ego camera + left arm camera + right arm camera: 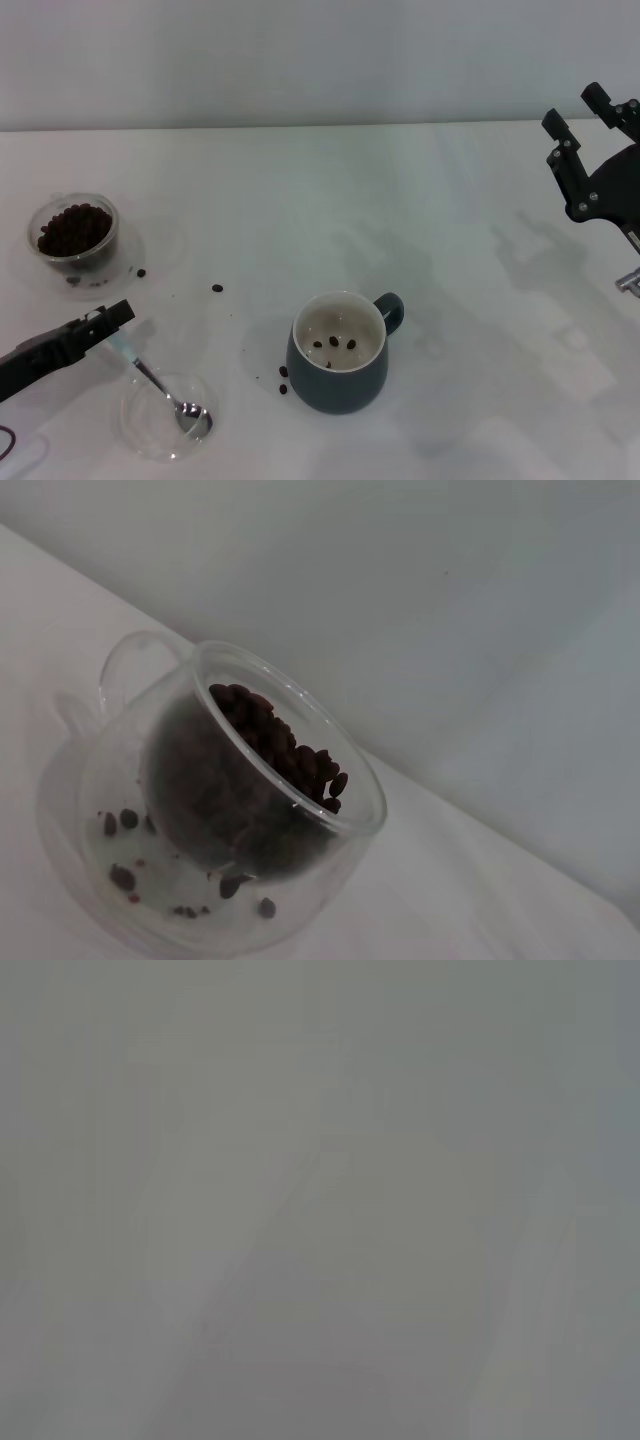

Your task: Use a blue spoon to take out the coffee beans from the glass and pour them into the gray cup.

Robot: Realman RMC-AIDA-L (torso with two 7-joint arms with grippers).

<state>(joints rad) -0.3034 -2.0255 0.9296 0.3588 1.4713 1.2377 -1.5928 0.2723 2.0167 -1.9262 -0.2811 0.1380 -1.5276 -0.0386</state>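
Blue spoon (150, 378) lies at the near left, its long axis slanting from far-left to near-right, pale handle toward the left gripper (118, 314) and shiny bowl resting in the clear saucer (140, 420) — whether those fingers clamp the handle tip or just touch it, I cannot tell. Glass (74, 234), far left on its own saucer (70, 820), is full of coffee beans (290, 750), with strays on the table (420, 200), while the gray cup (340, 380) at near centre, handle pointing far-right, has a few beans inside. Right gripper (582, 110) hangs at the far right, jaws spread apart, well away from everything.
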